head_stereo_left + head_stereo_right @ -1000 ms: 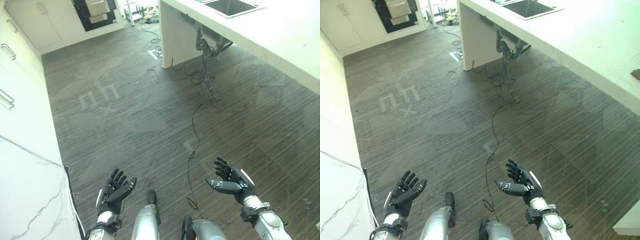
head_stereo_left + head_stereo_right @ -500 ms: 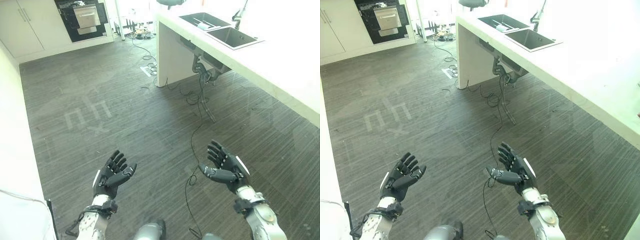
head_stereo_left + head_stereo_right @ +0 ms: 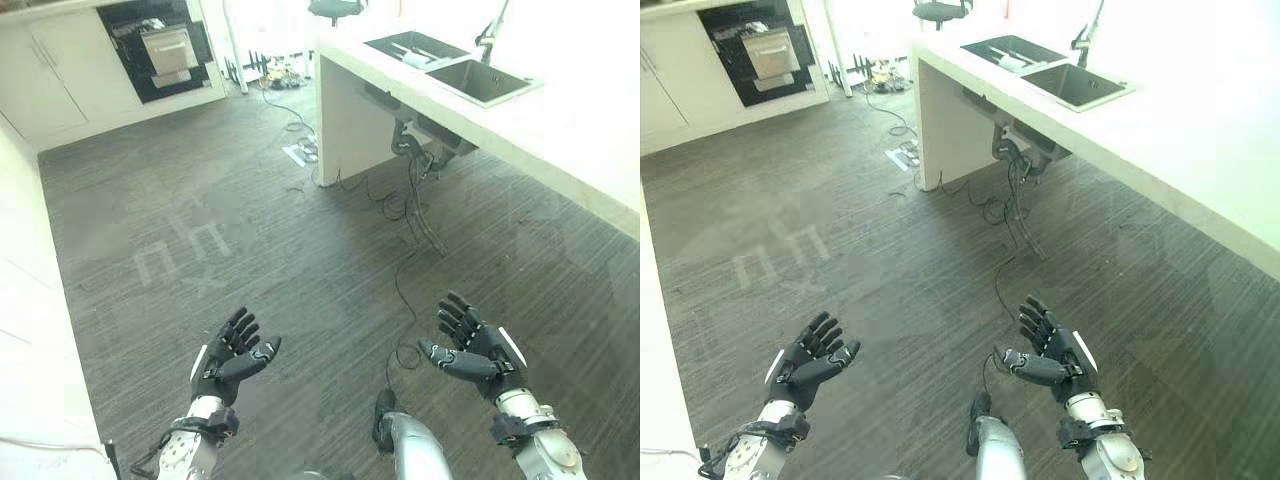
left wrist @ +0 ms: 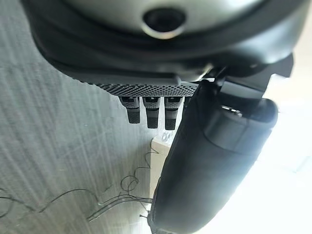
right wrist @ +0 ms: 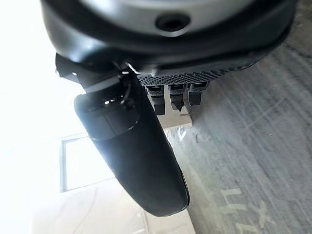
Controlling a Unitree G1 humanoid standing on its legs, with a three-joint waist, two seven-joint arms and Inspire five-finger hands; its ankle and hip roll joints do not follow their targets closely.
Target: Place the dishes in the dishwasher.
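Both hands hover with palms facing each other over the dark wood floor, holding nothing. My left hand (image 3: 230,355) is at the lower left, fingers straight and spread. My right hand (image 3: 475,348) is at the lower right, open too, thumb pointing inward. Far away at the top left an open dishwasher (image 3: 168,48) sits in a dark recess among pale cabinets. A double sink (image 3: 455,65) is set in the white counter at the top right, with something pale lying in its far basin. In the wrist views each hand's fingers (image 4: 152,111) (image 5: 175,96) stretch straight over the floor.
A white counter (image 3: 560,130) runs along the right side, with pipes and hoses (image 3: 415,165) hanging under the sink. Loose cables (image 3: 300,150) lie on the floor near the counter's end. White cabinet fronts (image 3: 25,270) line the left. A chair (image 3: 335,8) stands at the far end.
The whole picture has shifted as the camera moved, bringing the sink and dishwasher more into view. Both hands stay open and empty, now higher and in a different place.
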